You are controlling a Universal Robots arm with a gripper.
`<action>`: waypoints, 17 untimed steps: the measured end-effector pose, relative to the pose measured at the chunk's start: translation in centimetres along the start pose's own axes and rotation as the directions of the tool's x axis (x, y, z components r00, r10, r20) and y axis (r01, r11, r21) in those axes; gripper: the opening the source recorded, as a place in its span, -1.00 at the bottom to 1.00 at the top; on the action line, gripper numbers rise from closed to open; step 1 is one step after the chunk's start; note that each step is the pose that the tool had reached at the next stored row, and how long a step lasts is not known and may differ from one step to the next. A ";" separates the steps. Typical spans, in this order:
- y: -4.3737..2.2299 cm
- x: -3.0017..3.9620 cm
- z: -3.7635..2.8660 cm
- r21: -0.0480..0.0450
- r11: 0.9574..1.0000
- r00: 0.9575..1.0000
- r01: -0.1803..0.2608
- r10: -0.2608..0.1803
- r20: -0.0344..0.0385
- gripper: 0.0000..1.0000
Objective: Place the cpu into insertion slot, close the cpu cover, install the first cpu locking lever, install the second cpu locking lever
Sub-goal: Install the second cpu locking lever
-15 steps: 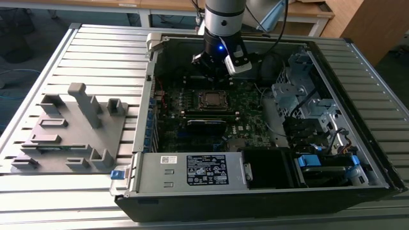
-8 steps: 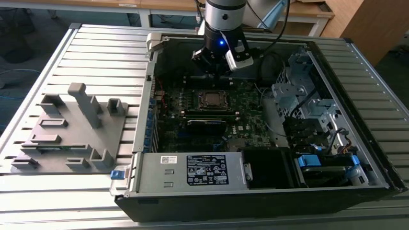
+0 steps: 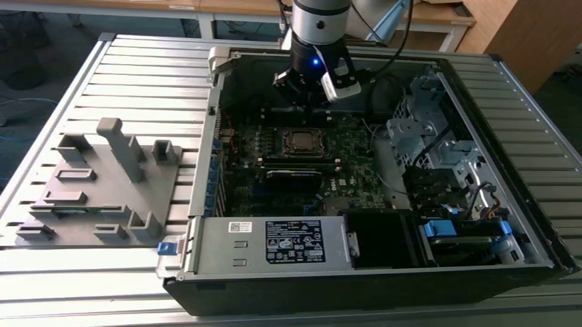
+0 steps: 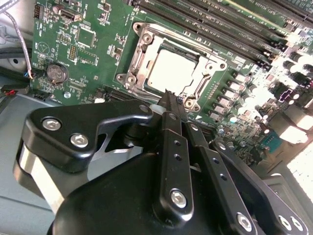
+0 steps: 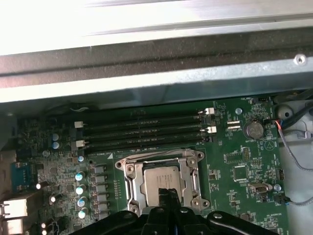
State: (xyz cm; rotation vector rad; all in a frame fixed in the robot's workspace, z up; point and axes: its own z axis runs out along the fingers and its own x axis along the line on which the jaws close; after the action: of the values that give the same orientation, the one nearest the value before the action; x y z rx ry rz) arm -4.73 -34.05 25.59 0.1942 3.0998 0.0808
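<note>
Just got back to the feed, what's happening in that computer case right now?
The arm's gripper hangs inside the open computer case, right above the socket on the green board. Its fingers are shut and hold nothing. The chip already sits in the socket, with the metal cover frame lying flat around it.

Dull silver metal cpu [image 4: 172,72], shiny metal cpu cover [image 4: 146,49], matt black pincer [image 4: 168,100], glossy green circuit board [image 4: 93,54]

Arm [image 3: 320,27] near vertical, wrist down, gripper [image 4: 171,100] jaws closed together, empty.
</note>
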 end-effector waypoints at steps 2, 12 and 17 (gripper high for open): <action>-0.18 -0.02 -0.01 0.000 1.000 1.000 0.000 0.000 0.000 -0.80; -1.08 -0.13 -0.05 0.000 1.000 1.000 0.002 -0.002 0.000 -0.80; -1.13 -0.14 -0.05 0.000 1.000 1.000 0.002 -0.002 0.000 -0.80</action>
State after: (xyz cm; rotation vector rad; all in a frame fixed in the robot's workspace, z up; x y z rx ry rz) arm -4.73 -35.20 25.58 0.1906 3.1000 0.0811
